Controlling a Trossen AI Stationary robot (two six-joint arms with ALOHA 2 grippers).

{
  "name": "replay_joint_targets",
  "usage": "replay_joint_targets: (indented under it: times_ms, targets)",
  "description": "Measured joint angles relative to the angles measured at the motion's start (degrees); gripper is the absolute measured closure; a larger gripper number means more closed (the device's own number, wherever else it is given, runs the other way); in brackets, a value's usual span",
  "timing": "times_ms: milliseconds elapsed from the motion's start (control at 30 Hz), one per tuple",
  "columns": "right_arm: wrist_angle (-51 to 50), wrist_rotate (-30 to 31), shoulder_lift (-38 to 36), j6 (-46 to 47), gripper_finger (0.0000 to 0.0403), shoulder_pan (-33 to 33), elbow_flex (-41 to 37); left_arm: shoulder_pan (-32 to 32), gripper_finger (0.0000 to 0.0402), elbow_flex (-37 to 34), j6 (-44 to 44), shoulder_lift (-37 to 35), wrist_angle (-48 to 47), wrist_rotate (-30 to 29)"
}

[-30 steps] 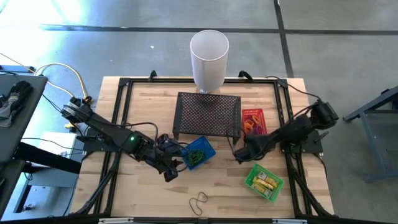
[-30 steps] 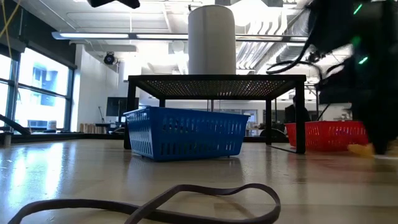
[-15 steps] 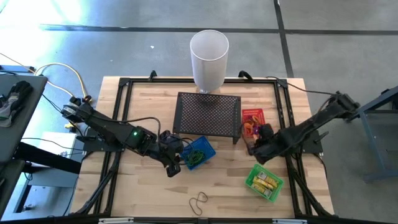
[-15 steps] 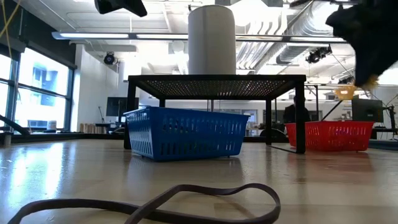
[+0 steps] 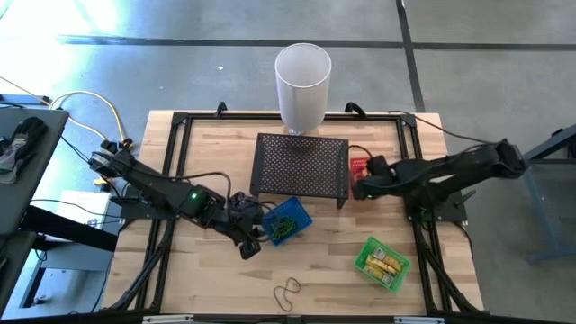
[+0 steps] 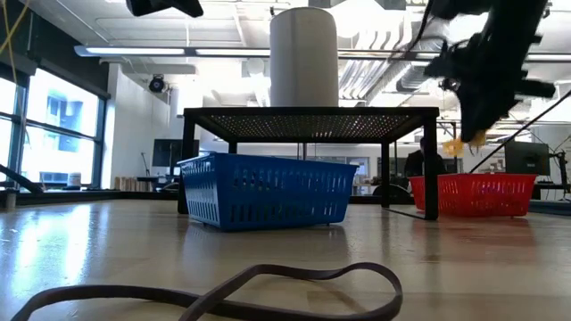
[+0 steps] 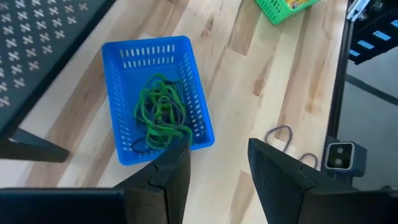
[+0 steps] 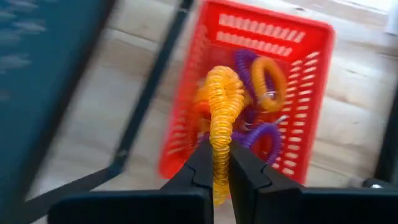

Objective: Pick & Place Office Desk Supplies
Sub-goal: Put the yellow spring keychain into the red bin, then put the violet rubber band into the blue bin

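Sorted already: green bands [image 7: 160, 117] in the blue basket [image 7: 117, 62], coils in the red basket [image 8: 309, 74], yellow pieces [image 5: 387, 263] in the green basket [image 5: 368, 248]. Right gripper [image 8: 216, 163] jaws clamped on a yellow coil [image 8: 222, 112] above the red basket; left gripper [image 7: 219, 163] jaws parted, empty, beside the blue basket. Left undone: one dark band [image 5: 287, 291] loose on the desk [image 5: 216, 279], well apart from both.

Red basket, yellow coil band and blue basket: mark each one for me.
red basket [image 8: 311, 37]: right wrist view, on its far rim.
yellow coil band [image 8: 222, 118]: right wrist view, on the coil's middle, above the right gripper.
blue basket [image 7: 115, 106]: left wrist view, on its side wall.

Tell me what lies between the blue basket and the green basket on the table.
Only bare wooden tabletop separates the blue basket from the green basket; the high view shows this. The loose dark band lies nearer the front edge, outside that stretch.
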Motion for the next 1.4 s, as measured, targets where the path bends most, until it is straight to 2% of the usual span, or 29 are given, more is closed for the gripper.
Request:
replay_joint_targets:
  times_ms: [200,533,733,867,967,1200,1400]
  targets:
    - [1.14,-2.12,4.01,-1.35,0.0378,-4.82,-3.27,-1.28,0.0247,0.00,-2.57,0.00,-0.05,-0.36]
    - [2.24,-1.71,5.45,-5.67,0.0260,-5.07,-3.42,-3.46,0.0247,-0.02,-7.09,1.54,0.32,-1.91]
    - [1.72,-2.73,2.54,-4.41,0.0220,-4.34,-3.23,-4.01,0.0247,-0.11,-4.56,1.84,0.65,-1.95]
    - [3.39,-2.85,-0.81,-2.48,0.0214,0.05,-2.04,-6.43,0.0247,-0.11,7.65,2.05,0.68,-1.93]
    - [8.33,-1.35,-3.16,-2.25,0.0214,4.30,-1.94,-8.10,0.0247,-0.11,12.41,3.52,0.72,-2.18]
    - [24.00,7.07,-4.61,-7.21,0.0213,15.42,-1.92,-10.53,0.0247,-0.11,13.45,12.02,3.16,-1.85]
    - [41.10,13.42,-4.59,-17.17,0.0213,23.32,-1.92,-11.15,0.0247,-0.13,14.26,15.50,14.13,4.90]
